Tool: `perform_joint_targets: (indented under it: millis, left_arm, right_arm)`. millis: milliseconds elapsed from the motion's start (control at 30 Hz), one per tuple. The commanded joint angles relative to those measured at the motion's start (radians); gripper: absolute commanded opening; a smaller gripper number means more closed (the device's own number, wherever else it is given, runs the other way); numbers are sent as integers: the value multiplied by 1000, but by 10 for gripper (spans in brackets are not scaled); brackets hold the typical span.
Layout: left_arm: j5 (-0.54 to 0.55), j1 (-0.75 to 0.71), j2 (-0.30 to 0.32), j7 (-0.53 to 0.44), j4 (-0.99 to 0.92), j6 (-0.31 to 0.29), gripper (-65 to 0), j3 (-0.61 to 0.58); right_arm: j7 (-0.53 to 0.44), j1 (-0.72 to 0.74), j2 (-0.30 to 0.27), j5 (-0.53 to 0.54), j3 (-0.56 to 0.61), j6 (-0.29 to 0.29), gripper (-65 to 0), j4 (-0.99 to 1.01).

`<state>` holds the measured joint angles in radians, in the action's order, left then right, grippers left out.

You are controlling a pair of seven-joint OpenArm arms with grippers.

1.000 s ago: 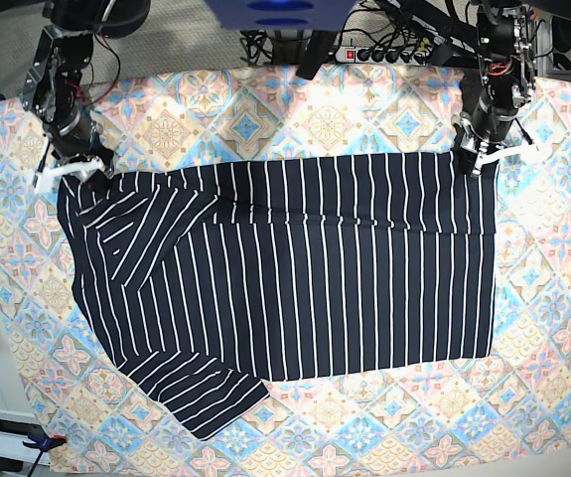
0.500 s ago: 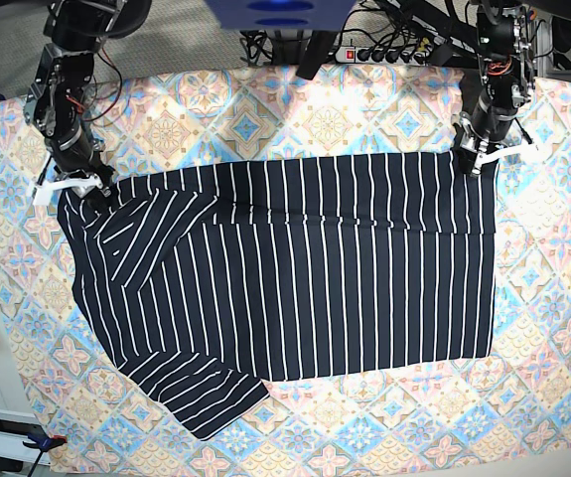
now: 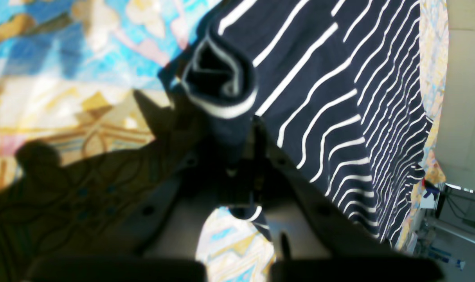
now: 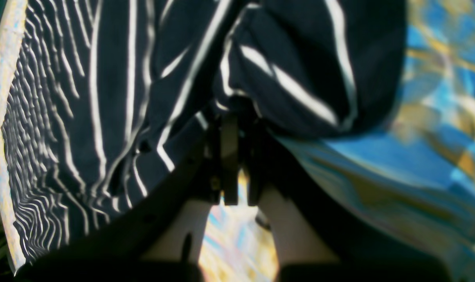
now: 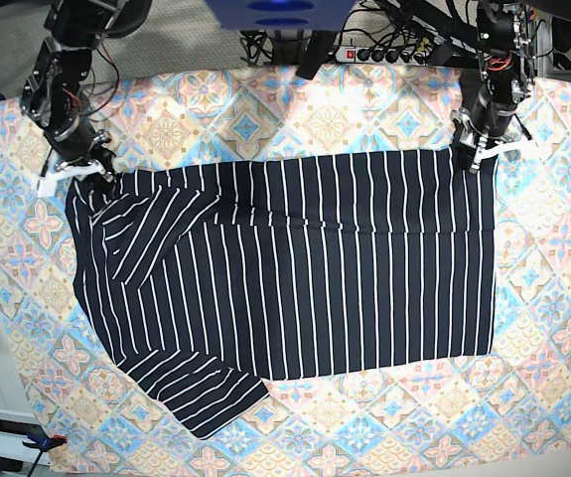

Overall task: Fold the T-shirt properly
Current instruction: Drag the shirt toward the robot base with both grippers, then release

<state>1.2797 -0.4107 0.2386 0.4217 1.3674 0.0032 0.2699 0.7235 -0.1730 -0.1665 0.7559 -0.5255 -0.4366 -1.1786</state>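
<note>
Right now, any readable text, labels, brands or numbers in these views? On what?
None readable.
T-shirt: white pinstripes only, no print or tag showing.
Tablecloth: tile pattern, no lettering.
Power strip at the far edge: any markings too small to read.
Both wrist views: too blurred for text.

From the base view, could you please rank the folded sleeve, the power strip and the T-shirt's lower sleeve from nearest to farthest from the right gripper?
1. Folded sleeve, just below the right gripper, on the T-shirt.
2. Lower sleeve, bottom left.
3. Power strip, top edge, across the table.
</note>
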Motion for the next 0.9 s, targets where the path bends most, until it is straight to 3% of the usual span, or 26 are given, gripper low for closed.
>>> perform_joint_targets:
  millis: [0,467,867]
  left_arm:
    - [1,-17,12,-2,25,-4,-650,2]
    - [1,-182,14,47,111,-4,-650,2]
    - [-5,-319,14,49,186,-2,-650,7]
  right_arm:
    - [-6,-20,-20,4,-25,-6,-643,-31]
    - [2,-254,-23,4,-153,-100,-643,-174]
    - [-5,-345,-20,4,-161,-121,-643,-248]
